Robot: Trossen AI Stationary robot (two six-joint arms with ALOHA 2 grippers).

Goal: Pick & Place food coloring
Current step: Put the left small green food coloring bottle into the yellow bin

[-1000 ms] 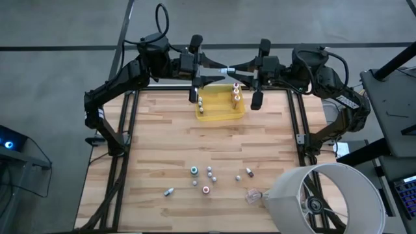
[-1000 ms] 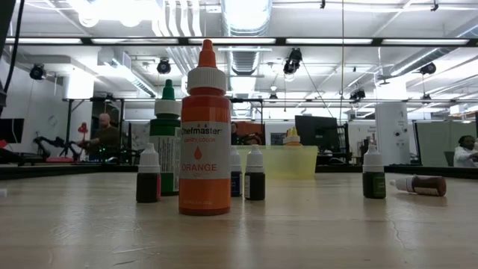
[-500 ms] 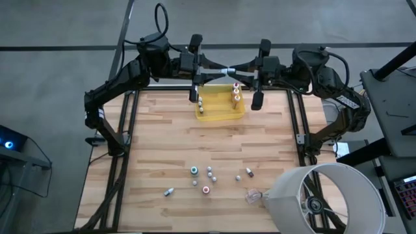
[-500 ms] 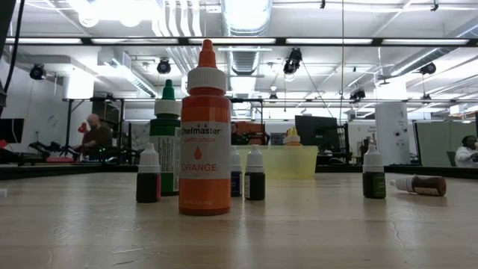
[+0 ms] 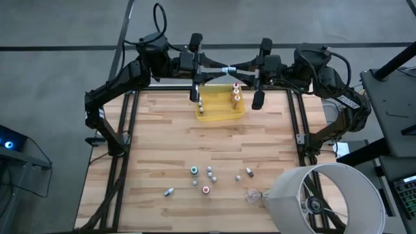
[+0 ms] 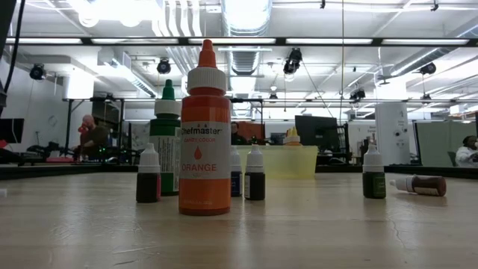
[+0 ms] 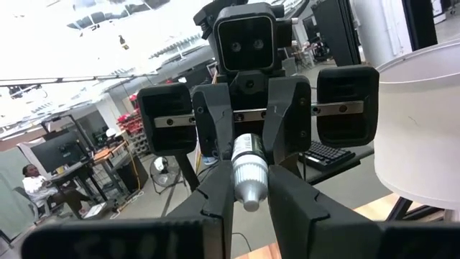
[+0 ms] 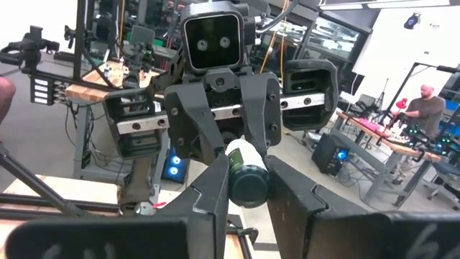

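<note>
Left claw (image 5: 223,67): raised above the far edge of the bench, over the yellow tray, pointing toward the right arm; its fingers (image 7: 215,205) are closed on the capped end of a small bottle (image 7: 249,173).
Right claw (image 5: 232,68): facing the left one tip to tip at the same height; its fingers (image 8: 210,198) are closed on the dark bottom end of that same bottle (image 8: 246,175).
Shared bottle: held level between the two claws, white ribbed cap toward the left arm, clear of the bench.
Yellow tray (image 5: 221,115): translucent, at the far middle of the bench; a few small bottles stand upright inside it, some toward its left side, some toward its right.
Loose food coloring (image 5: 208,177): a scattered group on the near half of the bench, most upright, two lying on their sides.
Orange bottle (image 6: 205,131): upright, closest in the low view, with a green-capped bottle (image 6: 166,138) just behind it.
Plastic scrap (image 5: 253,194): clear, crumpled, near the white lampshade (image 5: 323,198).
Bench (image 5: 162,146): pale wooden planks.
</note>
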